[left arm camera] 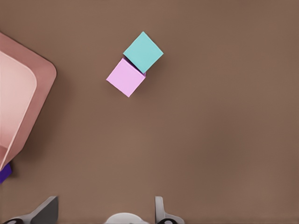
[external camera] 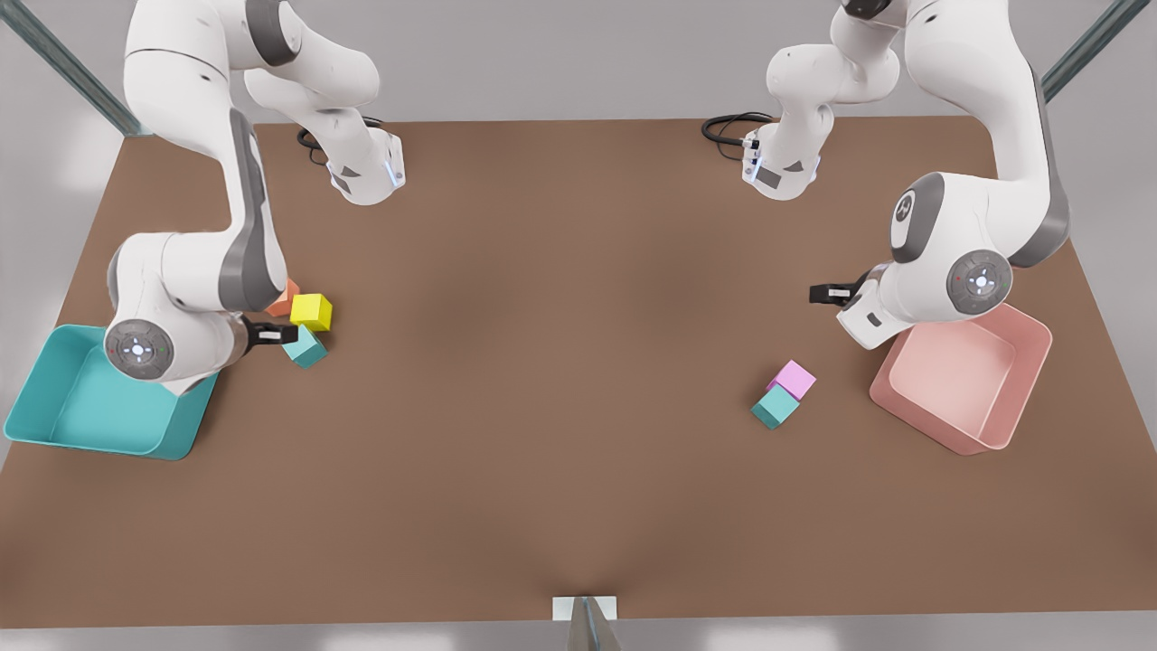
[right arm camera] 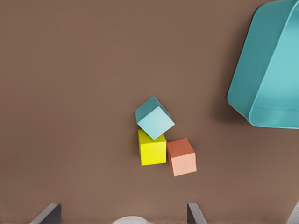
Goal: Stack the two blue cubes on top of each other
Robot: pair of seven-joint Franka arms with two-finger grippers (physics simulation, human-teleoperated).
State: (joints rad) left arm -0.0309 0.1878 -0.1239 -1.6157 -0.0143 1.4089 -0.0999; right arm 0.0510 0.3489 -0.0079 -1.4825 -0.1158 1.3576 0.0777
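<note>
Two small blue cubes lie well apart on the brown table (external camera: 578, 362), neither stacked. One blue cube (external camera: 305, 347) sits near the front view's left, touching a yellow cube (external camera: 312, 312) with an orange cube (external camera: 285, 297) just behind; in the right wrist view this blue cube (right arm camera: 155, 118) appears tilted against the yellow cube (right arm camera: 153, 149), and the orange cube (right arm camera: 182, 157) is just beside the yellow one. The other blue cube (external camera: 776, 407) rests toward the front view's right, touching a pink cube (external camera: 795, 379); the left wrist view shows the same pair, blue (left arm camera: 143, 52) against pink (left arm camera: 125, 77).

No writing or brand can be read on any of these things.

A teal bin (external camera: 54, 357) stands at the table's edge on the front view's left, partly covered by an arm, and its visible floor is bare. A pink bin (external camera: 1026, 362) stands on the front view's right, its visible inside also bare. In the left wrist view a sliver of something dark purple (left arm camera: 4, 173) shows beside the pink bin (left arm camera: 42, 74).

The right tool (external camera: 276, 334) hangs over the first blue cube, its fingers spread apart. The left tool (external camera: 830, 293) hangs near the pink bin, well apart from the second blue cube, fingers likewise spread.
</note>
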